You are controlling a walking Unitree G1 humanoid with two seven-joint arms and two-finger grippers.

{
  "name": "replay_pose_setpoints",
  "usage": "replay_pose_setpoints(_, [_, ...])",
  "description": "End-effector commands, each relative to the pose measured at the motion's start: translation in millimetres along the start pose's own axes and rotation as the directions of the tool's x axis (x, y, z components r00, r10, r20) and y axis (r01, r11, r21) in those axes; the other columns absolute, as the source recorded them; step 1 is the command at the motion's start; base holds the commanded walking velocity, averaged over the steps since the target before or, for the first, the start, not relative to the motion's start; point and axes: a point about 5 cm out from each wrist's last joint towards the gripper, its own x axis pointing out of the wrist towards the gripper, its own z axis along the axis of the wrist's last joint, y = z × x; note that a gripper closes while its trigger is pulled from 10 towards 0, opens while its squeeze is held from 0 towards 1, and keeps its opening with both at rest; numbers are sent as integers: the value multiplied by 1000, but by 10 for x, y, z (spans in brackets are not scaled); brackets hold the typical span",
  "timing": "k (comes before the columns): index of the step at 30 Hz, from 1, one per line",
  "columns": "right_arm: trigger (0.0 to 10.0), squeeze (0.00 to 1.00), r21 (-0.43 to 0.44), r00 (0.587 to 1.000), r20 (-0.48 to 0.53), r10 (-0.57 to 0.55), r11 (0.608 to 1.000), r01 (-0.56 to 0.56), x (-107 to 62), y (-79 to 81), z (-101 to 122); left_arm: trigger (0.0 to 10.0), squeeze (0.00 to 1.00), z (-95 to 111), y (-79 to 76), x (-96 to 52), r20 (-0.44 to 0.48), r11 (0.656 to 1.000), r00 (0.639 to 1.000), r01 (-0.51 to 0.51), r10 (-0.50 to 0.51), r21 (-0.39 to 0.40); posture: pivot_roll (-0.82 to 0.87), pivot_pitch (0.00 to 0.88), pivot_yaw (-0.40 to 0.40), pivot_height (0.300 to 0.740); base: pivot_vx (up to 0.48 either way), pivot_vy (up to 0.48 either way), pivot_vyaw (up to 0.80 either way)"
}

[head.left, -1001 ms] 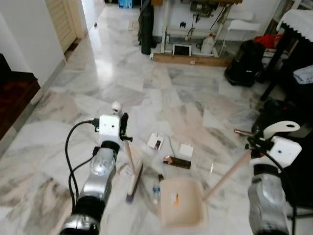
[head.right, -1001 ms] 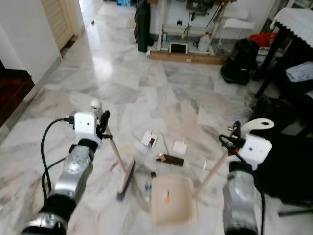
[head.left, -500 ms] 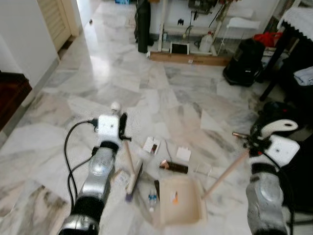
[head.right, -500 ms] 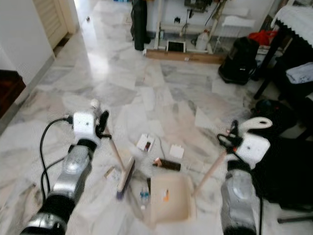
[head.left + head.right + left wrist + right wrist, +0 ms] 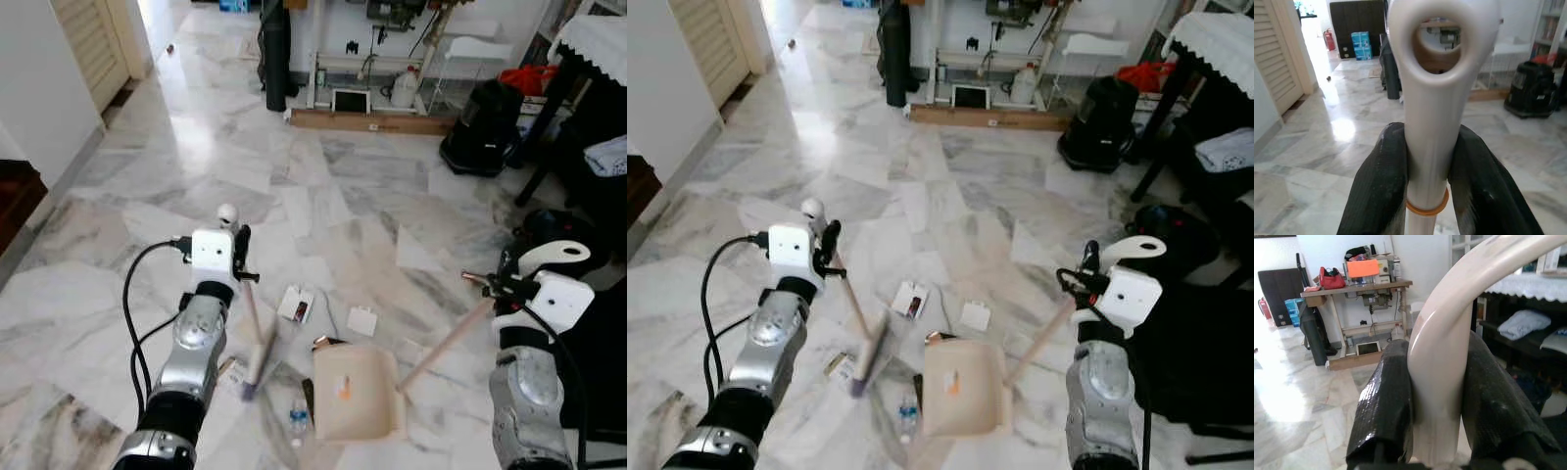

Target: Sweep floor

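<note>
Here both jaws clamp handles: broom (image 5: 252,328), dustpan (image 5: 357,392).

A pale-handled broom (image 5: 252,333) slants down to the marble floor (image 5: 372,196), its bristle head blurred beside a cream dustpan (image 5: 358,394) lying flat, long handle angled up to the right. Scattered litter includes a small bottle (image 5: 298,420) and paper scraps (image 5: 361,321).

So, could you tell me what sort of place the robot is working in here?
Most likely a lived-in home, perhaps a utility or sewing corner: a marble tile floor, a sewing machine table against the wall, and a louvred door. Litter lies by the dustpan.
</note>
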Motion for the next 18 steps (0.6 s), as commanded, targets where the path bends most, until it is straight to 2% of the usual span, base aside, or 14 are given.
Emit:
replay_pose_setpoints(1, [10000,0,-8,999,35,-14,1000,14,8,-61,68,10000,0,87,-51,25,47,1000,999,21,-21,-12,66,53,-31,740,0,0,0])
replay_pose_setpoints(18, [10000,0,-43,999,-35,-38,998,37,-144,-145,-141,10000,0,45,-114,15,22,995,995,96,-96,-31,70,94,-14,740,0,0,0])
